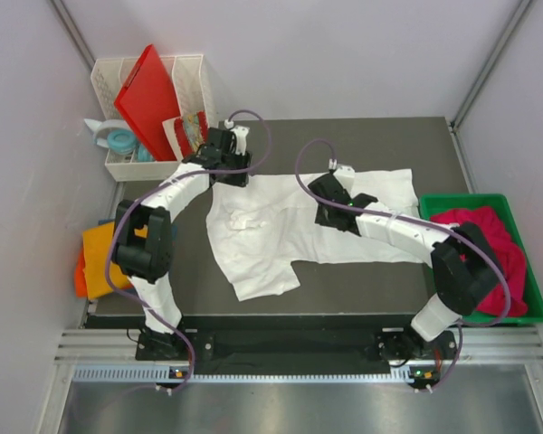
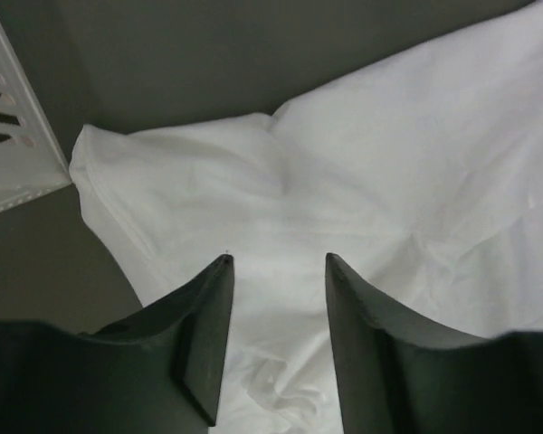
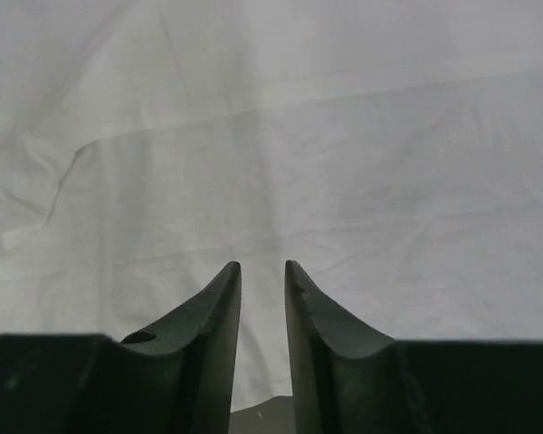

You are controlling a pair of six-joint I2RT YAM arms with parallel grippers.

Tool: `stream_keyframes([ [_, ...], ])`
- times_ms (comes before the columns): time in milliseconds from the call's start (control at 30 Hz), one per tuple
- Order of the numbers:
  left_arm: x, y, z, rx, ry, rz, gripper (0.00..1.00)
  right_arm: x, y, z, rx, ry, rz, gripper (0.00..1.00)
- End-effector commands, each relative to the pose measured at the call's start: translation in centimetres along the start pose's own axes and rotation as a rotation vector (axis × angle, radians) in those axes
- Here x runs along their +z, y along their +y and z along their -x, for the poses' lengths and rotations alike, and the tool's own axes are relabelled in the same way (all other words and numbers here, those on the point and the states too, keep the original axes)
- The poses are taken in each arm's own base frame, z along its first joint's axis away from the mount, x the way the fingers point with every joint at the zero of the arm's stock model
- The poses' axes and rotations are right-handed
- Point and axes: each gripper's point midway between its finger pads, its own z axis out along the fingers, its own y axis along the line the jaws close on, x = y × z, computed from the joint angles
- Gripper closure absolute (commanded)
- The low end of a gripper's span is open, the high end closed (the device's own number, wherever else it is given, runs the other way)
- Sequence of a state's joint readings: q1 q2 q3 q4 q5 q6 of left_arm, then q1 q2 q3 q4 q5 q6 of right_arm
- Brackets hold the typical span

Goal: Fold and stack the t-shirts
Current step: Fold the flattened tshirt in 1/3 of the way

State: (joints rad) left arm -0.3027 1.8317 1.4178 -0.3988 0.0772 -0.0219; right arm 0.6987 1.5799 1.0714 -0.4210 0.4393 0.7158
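Observation:
A white t-shirt [image 1: 281, 231] lies spread and slightly rumpled on the dark table [image 1: 389, 145]. My left gripper [image 1: 230, 174] hovers at the shirt's far left corner, open, with white cloth [image 2: 389, 163] below the gap between its fingers [image 2: 276, 258] and nothing held. My right gripper [image 1: 326, 206] is over the shirt's middle. Its jaws [image 3: 262, 264] stand a narrow gap apart above flat white cloth [image 3: 299, 136], gripping nothing. A magenta-pink t-shirt [image 1: 489, 244] is bunched in a green bin [image 1: 534, 271] on the right. An orange t-shirt [image 1: 100, 262] lies on blue cloth [image 1: 104, 222] at the table's left edge.
A white basket [image 1: 195, 77] at the far left holds a red plastic board [image 1: 149, 90] and small items; its wall [image 2: 9, 136] is close to the left gripper. The grey cage walls stand close on both sides.

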Motion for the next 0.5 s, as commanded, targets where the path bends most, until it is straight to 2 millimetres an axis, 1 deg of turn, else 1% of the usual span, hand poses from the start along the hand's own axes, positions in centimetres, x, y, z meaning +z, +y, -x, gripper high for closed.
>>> stream_keyframes([
  [0,3.1,-0.1,2.4,0.015,-0.074,-0.029,0.55,0.6,5.1,1.3,0.01,-0.025,0.127,0.8],
  [33,3.7,0.0,2.1,0.016,-0.068,-0.031,0.65,0.5,6.5,1.9,0.014,-0.034,0.159,0.92],
  [67,4.2,0.0,2.5,0.016,-0.073,-0.034,0.71,1.3,7.3,1.2,0.002,-0.006,0.164,0.97],
  [100,5.4,0.0,1.5,0.012,-0.034,-0.036,0.76,1.6,8.2,0.9,-0.009,0.006,0.177,1.0],
  [133,5.8,-0.1,1.1,0.01,-0.012,-0.047,0.88,1.3,9.6,1.7,-0.01,-0.002,0.201,1.0],
  [167,6.1,-0.2,1.6,0.01,-0.01,-0.053,0.91,2.2,10.3,1.0,-0.033,0.019,0.2,1.0],
  [200,6.9,-0.2,0.7,0.006,0.022,-0.057,0.94,2.2,11.1,0.8,-0.046,0.022,0.211,1.0],
  [233,7.2,-0.2,0.3,0.004,0.036,-0.06,0.96,2.0,12.4,1.6,-0.043,0.006,0.233,1.0],
  [267,7.6,-0.1,-0.1,0.003,0.045,-0.057,0.97,2.6,13.0,1.1,-0.062,0.018,0.238,1.0],
  [300,7.8,-0.1,-0.3,0.002,0.049,-0.057,0.97,2.2,14.3,1.6,-0.063,0.009,0.264,1.0],
  [333,7.9,0.1,-0.5,0.002,0.051,-0.05,0.98,2.3,14.9,1.6,-0.068,0.013,0.277,1.0],
  [367,8.3,0.2,-1.0,0.001,0.064,-0.045,0.98,2.8,15.4,1.1,-0.074,0.027,0.282,1.0],
  [400,8.5,0.4,-1.1,0.0,0.067,-0.038,0.99,2.6,16.4,1.6,-0.07,0.019,0.305,1.0],
  [433,8.6,0.6,-1.4,-0.003,0.076,-0.032,0.99,2.7,16.8,1.6,-0.074,0.021,0.312,1.0],
  [467,8.8,0.7,-1.7,-0.008,0.082,-0.03,0.99,3.2,17.1,1.2,-0.077,0.035,0.317,1.0],
])
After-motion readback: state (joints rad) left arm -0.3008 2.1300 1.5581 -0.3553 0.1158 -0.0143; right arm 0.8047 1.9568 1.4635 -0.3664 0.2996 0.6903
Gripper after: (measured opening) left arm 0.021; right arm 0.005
